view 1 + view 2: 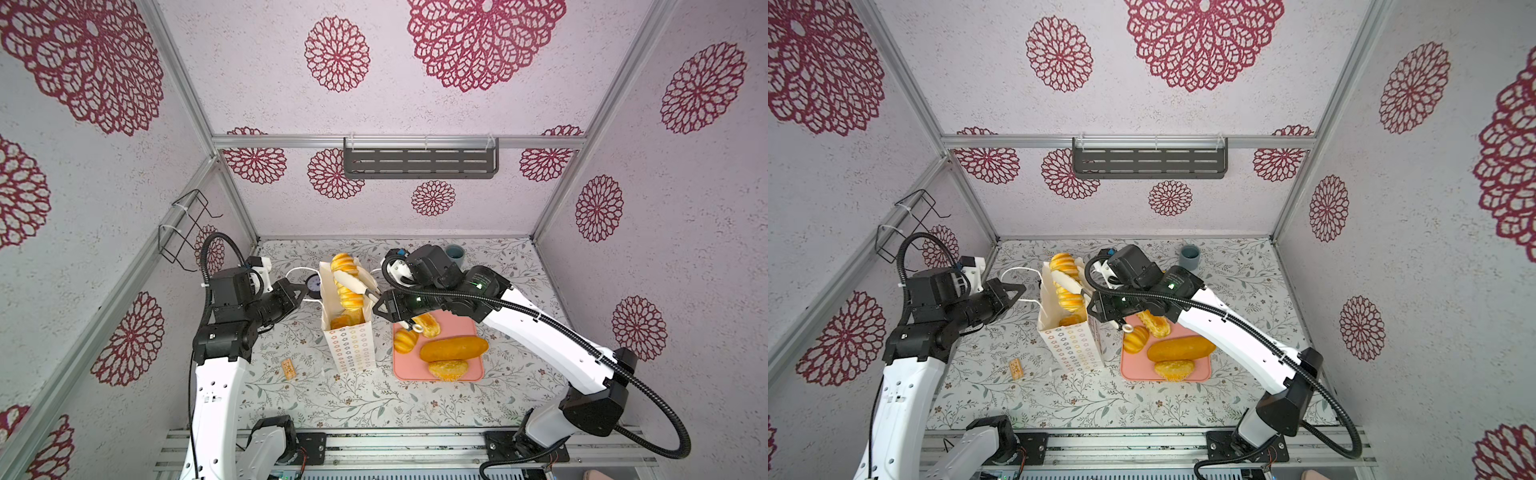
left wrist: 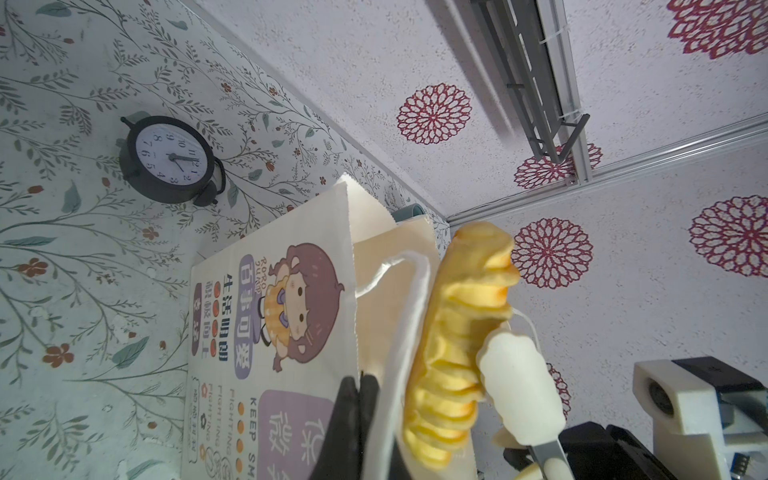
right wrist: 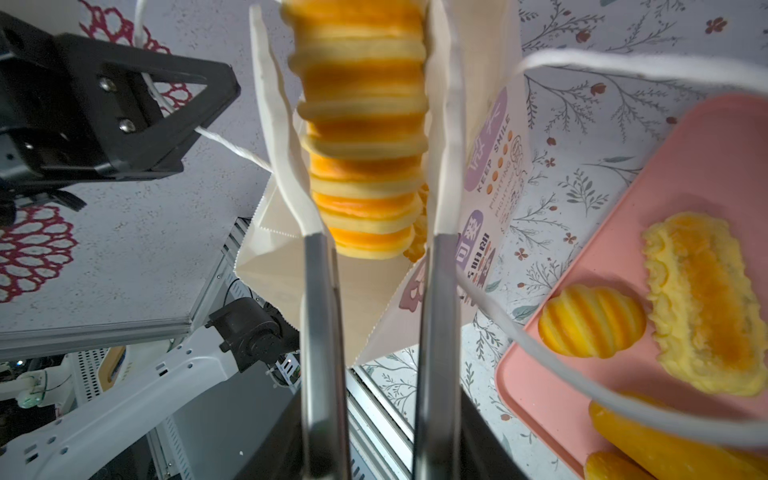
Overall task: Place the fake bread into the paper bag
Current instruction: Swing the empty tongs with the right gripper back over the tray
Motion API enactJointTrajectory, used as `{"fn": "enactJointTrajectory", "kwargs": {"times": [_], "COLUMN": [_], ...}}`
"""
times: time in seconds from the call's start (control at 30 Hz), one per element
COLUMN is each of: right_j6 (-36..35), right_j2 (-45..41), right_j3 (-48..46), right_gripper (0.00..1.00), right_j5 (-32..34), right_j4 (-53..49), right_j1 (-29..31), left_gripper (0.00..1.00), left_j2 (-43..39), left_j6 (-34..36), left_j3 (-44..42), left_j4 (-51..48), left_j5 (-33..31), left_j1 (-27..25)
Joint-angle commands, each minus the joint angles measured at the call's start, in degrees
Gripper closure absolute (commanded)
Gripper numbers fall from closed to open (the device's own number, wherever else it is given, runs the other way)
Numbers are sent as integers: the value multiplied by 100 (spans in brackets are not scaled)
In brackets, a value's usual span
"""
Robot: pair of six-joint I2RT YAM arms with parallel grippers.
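I see 1 ridged loaf [image 1: 344, 262] between tongs [image 1: 352, 283] clamped in right gripper [image 1: 380, 306], lower end inside paper bag [image 1: 351, 349]; left gripper [image 1: 301, 293] pinches cord handle [image 3: 232, 147].

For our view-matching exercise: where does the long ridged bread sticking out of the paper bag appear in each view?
In a top view: ridged bread left of centre, poking from the paper bag.
In a top view: likewise, a little further left.
Left wrist: beside the bag's printed front, against the tongs' white tip.
Right wrist: between the two tong tips.
Shared landmark: the paper bag.
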Motion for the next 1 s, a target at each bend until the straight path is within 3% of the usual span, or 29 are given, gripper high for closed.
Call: {"fn": "enactJointTrajectory", "kwargs": {"times": [0.0,0.13,0.43,0.63,0.8,0.97], "right_j6": [-57,-130,-329,-296,-76,-27], "right_j2": [-213,-223,-483,-1209,-1930,-2414], "right_j3": [60,135,415,175,-580,-1619], "right_gripper": [50,45,50,52,53,54], "right_j5": [130,165,821,1150,855,668], "right_j4": [271,296,223,274,282,217], "right_j1": [26,26,-81,-702,-1779,-2487], "left_gripper": [99,97,91,81,65,42], "left_j2": [-3,-25,-17,-21,-16,-18], "left_j6": [70,61,48,46,103,100], "left_j3": [18,10,19,87,142,65], "left_j4": [40,12,-2,-27,-73,-43], "left_j5": [28,-23,-77,-95,-131,-162], "left_j1": [40,40,40,40,40,39]}}
